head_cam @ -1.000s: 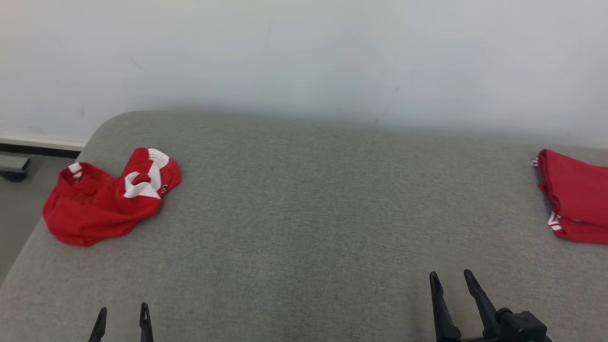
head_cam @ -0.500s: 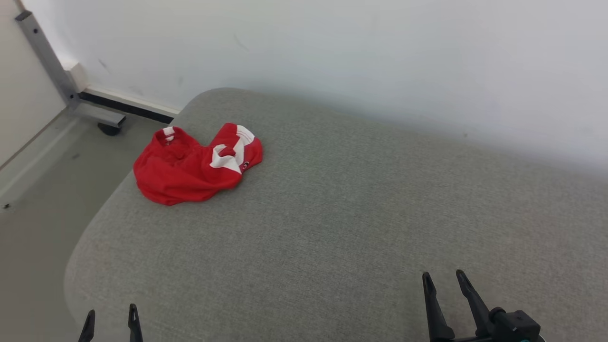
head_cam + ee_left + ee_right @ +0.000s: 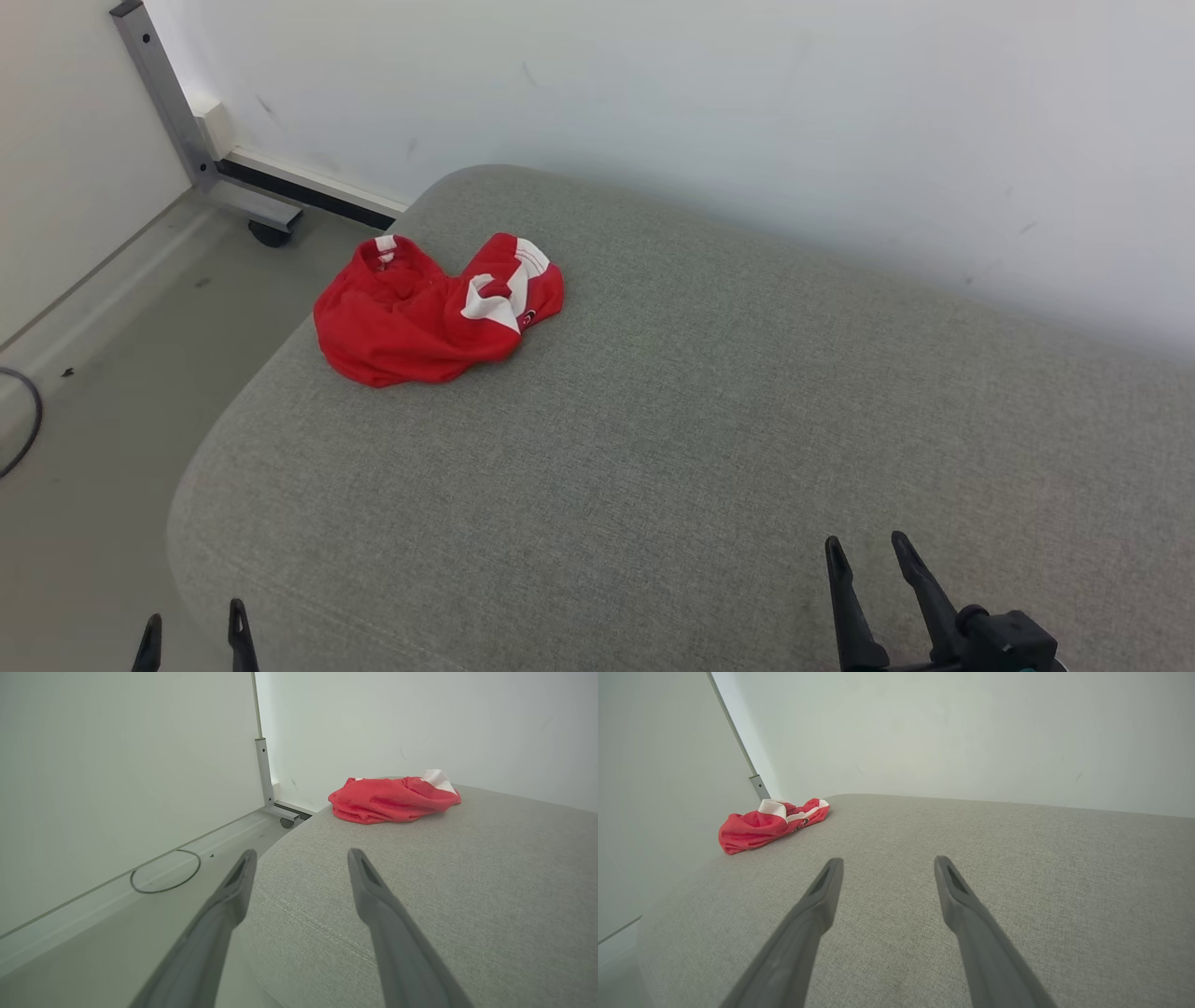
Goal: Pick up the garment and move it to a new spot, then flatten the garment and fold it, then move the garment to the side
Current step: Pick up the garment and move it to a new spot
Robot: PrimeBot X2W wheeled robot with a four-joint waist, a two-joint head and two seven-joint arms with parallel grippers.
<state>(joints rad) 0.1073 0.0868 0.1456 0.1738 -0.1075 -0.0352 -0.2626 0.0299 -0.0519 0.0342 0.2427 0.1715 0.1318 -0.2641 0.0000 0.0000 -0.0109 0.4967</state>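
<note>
Red garment (image 3: 420, 327) on grey cushion (image 3: 709, 420), emblem (image 3: 530, 320) unreadable; left and right jaws apart, empty.

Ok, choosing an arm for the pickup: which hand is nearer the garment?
Left. The left hand is at the near left, garment ahead and slightly to its right. The right hand is at the near right, garment farther off to its front-left.

Left gripper (image 3: 193, 623): poised over the near left corner of the grey cushion (image 3: 653, 420), two long dark fingers spread wide, gripping nothing. Right gripper (image 3: 865, 546): above the same cushion's near edge, right of its middle, fingers likewise parted and empty, pointing toward its far side.
</note>
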